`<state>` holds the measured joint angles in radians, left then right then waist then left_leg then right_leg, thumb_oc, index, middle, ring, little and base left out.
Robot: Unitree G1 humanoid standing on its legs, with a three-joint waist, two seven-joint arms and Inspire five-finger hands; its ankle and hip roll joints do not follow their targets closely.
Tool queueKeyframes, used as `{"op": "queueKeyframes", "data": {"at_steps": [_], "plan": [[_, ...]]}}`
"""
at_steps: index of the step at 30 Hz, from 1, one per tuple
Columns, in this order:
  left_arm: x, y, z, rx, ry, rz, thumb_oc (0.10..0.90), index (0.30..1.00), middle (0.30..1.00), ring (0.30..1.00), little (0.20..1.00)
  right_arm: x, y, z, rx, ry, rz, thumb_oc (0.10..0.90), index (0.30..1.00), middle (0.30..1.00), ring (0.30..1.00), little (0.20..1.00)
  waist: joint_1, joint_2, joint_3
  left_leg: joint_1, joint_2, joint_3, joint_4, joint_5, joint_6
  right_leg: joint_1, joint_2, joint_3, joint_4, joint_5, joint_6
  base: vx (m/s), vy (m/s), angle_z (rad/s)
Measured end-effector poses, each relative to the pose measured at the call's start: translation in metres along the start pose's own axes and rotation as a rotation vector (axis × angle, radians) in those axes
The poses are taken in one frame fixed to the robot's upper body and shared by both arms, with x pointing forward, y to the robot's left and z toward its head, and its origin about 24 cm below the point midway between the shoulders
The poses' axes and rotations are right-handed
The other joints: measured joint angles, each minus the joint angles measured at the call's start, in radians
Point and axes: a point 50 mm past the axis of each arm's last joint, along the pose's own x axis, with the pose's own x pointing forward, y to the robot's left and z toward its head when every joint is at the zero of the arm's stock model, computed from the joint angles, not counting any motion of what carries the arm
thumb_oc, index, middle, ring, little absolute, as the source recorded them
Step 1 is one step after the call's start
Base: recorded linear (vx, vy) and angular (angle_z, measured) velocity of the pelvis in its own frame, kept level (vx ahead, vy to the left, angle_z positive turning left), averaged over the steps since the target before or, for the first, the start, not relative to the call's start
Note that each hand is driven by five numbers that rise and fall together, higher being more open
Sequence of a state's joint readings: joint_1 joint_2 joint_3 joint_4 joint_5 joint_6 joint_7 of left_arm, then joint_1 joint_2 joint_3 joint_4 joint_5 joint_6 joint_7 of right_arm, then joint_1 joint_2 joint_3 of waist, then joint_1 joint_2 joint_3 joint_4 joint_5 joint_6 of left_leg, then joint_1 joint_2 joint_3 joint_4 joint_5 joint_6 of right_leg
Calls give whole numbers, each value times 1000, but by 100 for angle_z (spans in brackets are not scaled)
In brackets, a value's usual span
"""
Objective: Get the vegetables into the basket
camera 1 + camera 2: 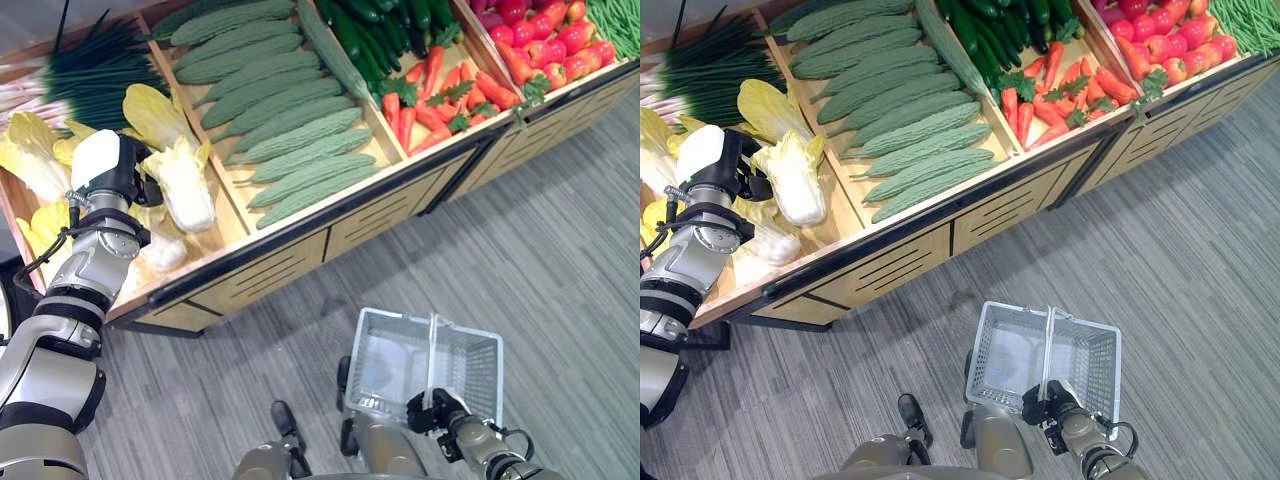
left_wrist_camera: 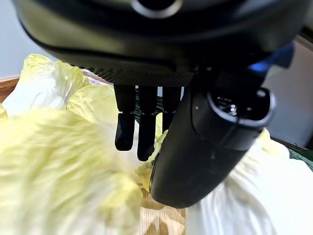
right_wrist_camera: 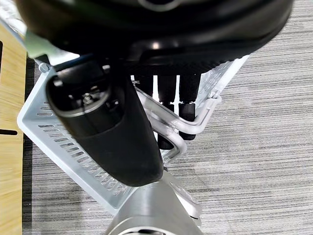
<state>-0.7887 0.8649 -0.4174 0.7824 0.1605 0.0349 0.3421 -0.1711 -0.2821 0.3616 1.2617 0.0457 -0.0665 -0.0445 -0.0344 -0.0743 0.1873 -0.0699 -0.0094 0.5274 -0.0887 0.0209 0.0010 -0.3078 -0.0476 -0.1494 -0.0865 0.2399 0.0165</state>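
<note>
Pale yellow-white napa cabbages (image 1: 185, 185) lie in the leftmost bin of the wooden produce stand. My left hand (image 1: 125, 165) is in among them, beside the biggest head. In the left wrist view its fingers (image 2: 139, 132) pinch a cabbage by its leaves (image 2: 49, 161). Low on the floor side, a light grey plastic basket (image 1: 372, 322) hangs empty. My right hand (image 1: 436, 410) is shut on the basket's handle (image 3: 188, 128), fingers curled round the bar.
The stand (image 1: 260, 280) also holds bitter gourds (image 1: 280, 120), cucumbers (image 1: 370, 30), carrots (image 1: 430, 95), red peppers (image 1: 545, 45), green onions (image 1: 90, 75) and green beans (image 1: 615, 20). Grey plank floor (image 1: 560, 250) lies between the stand and the basket.
</note>
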Motion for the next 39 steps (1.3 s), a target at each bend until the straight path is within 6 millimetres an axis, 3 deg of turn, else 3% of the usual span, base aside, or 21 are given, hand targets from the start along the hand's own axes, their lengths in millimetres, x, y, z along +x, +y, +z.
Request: {"op": "queueKeyframes", "data": {"at_steps": [7,17,23,28,31,39], "plan": [[0,0,3,-3,-14,-2,400,300,300,300,300,0,0,-1,0,6,4,400,300,300,300,300,0,1,-1,10,1,-5,0,0,-1,11,1,-6,0,0,-11,-1,-2,1],[-1,8,42,-56,-180,9,400,300,300,300,300,-2,3,-12,-9,54,26,400,300,300,300,300,19,5,-5,81,4,-26,0,-1,-3,93,-3,-26,0,-16,-13,-1,8,7],[-5,11,58,-48,-269,5,400,300,300,300,300,-4,5,-25,-10,105,37,400,300,300,300,300,21,25,-38,116,6,-52,0,-1,-4,137,-4,-45,0,-17,-15,-8,22,10],[-23,0,52,-81,-303,-33,400,300,300,300,300,-7,10,-37,-29,135,60,400,300,300,300,300,20,27,-75,144,8,-55,-1,-6,-10,167,-3,-48,0,-26,-9,0,0,0],[-40,-16,34,-79,-268,-112,400,300,300,300,300,-10,13,-47,-10,168,66,400,300,300,300,300,22,27,-102,162,10,-63,-5,-10,-14,187,-3,-53,0,-40,-2,-32,32,5],[-64,-27,9,-113,-200,-172,400,300,300,300,300,-14,17,-59,18,204,71,400,300,300,300,300,39,25,-108,193,12,-79,-4,-11,-13,226,-5,-70,0,-43,0,-33,31,7]]}}
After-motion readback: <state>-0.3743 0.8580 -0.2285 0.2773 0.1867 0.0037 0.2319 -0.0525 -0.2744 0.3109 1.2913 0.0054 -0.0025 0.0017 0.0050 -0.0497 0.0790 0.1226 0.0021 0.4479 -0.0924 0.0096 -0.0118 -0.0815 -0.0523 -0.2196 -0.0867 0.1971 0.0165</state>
